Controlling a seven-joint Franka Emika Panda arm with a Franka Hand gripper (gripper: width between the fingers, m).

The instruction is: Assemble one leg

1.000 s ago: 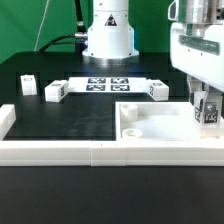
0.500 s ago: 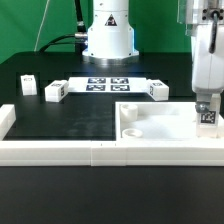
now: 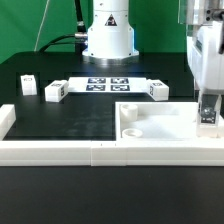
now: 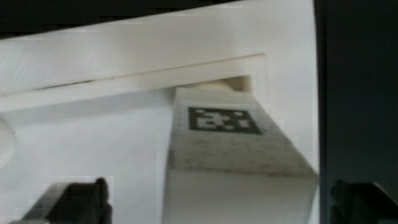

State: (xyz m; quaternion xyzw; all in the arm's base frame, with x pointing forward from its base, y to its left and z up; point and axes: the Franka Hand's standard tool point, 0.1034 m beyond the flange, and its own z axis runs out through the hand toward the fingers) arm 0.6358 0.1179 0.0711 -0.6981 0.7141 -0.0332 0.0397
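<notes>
A leg (image 3: 207, 113) stands upright at the corner of the large flat white slab (image 3: 155, 127) on the exterior view's right. My gripper (image 3: 207, 110) is straight above and around it. In the wrist view the leg (image 4: 240, 160) shows its tag and reaches down to the slab (image 4: 107, 130). The dark fingers (image 4: 80, 200) stand on either side of it, with a gap showing beside the leg. The jaws look open.
Three more legs (image 3: 27, 85) (image 3: 55, 91) (image 3: 157, 89) lie on the black table at the back. The marker board (image 3: 108, 83) lies in front of the robot base (image 3: 108, 35). A white wall (image 3: 90, 151) runs along the table's front.
The gripper came down over the slab's corner with the leg and turned. The leg's tag still faces the exterior camera.
</notes>
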